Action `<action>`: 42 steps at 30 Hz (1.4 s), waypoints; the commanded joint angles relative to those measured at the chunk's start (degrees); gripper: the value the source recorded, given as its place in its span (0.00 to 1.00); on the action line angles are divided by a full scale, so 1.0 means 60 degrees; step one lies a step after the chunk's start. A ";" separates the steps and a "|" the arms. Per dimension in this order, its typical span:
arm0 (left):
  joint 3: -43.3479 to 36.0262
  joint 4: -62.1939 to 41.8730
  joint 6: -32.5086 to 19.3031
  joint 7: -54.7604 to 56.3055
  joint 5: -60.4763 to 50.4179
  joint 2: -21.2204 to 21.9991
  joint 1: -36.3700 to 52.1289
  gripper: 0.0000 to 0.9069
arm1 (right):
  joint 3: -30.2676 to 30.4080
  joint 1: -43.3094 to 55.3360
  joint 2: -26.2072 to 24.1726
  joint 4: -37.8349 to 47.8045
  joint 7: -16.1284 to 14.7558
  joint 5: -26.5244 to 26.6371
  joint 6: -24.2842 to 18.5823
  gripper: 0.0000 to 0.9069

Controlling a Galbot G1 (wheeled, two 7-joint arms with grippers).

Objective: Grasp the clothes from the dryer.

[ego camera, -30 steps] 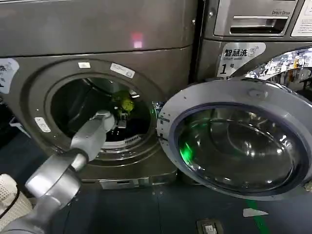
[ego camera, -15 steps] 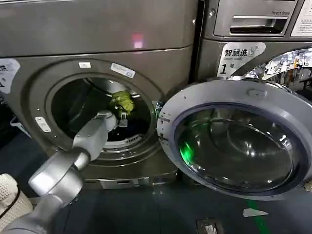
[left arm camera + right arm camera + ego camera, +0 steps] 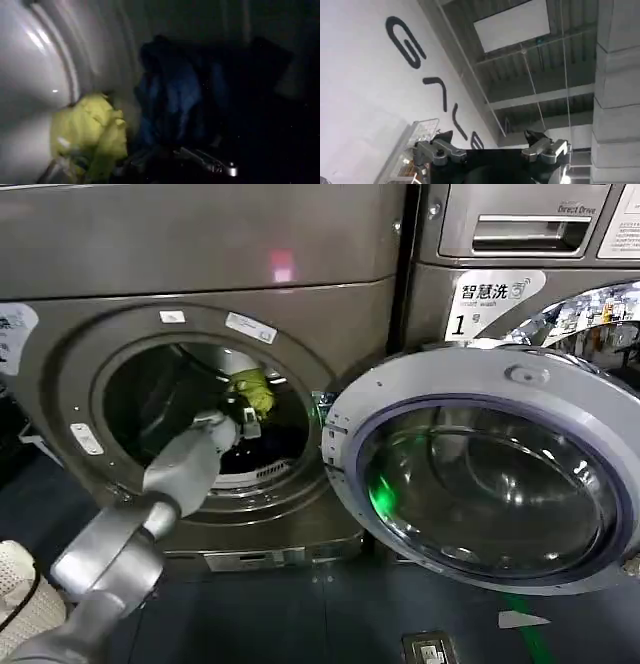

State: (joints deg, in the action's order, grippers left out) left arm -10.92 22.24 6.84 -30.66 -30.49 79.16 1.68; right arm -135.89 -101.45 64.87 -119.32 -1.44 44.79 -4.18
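Observation:
The dryer (image 3: 330,254) is a bronze-grey front-loader whose round glass door (image 3: 480,474) is swung open to the right. My left arm reaches through the porthole, with the left gripper (image 3: 247,422) inside the drum. A yellow-green lump of the clothes (image 3: 251,389) lies just beyond it against the drum wall. The left wrist view shows that lump (image 3: 90,135) off to one side and dark navy fabric (image 3: 175,100) straight ahead. The left gripper (image 3: 171,157) is shut, its dim fingers together over the navy fabric. My right gripper (image 3: 490,145) is open, parked and pointing at a ceiling.
The open door juts out in front of the neighbouring machine (image 3: 520,244), whose shiny door shows behind it. Dark floor (image 3: 330,614) lies below, with a green stripe (image 3: 530,639) at the right. A white mesh object (image 3: 20,584) sits at the lower left.
My left arm has shifted slightly within the porthole. The yellow-green lump has changed shape and now sits a little higher beside the gripper.

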 commanded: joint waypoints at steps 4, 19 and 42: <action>0.4021 0.2460 -0.0442 0.3837 0.2503 0.0281 -0.1956 0.00 | 0.0079 0.0015 -0.0014 -0.0021 0.0017 -0.0043 -0.0063 1.00; 0.6326 0.5935 -0.3335 0.6212 0.6231 0.1109 -0.4148 0.00 | 0.0239 0.0017 -0.0131 0.0068 0.0090 -0.0601 -0.0176 1.00; 0.6360 0.6580 -0.3036 0.5945 0.5826 0.1234 -0.4878 0.00 | 0.0053 -0.0052 -0.0154 0.0055 0.0069 -0.0612 -0.0122 1.00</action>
State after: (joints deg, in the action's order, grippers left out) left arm 26.93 60.93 -11.24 4.95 4.19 86.55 -26.95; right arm -135.31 -101.87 63.92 -118.87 -0.90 41.07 -5.24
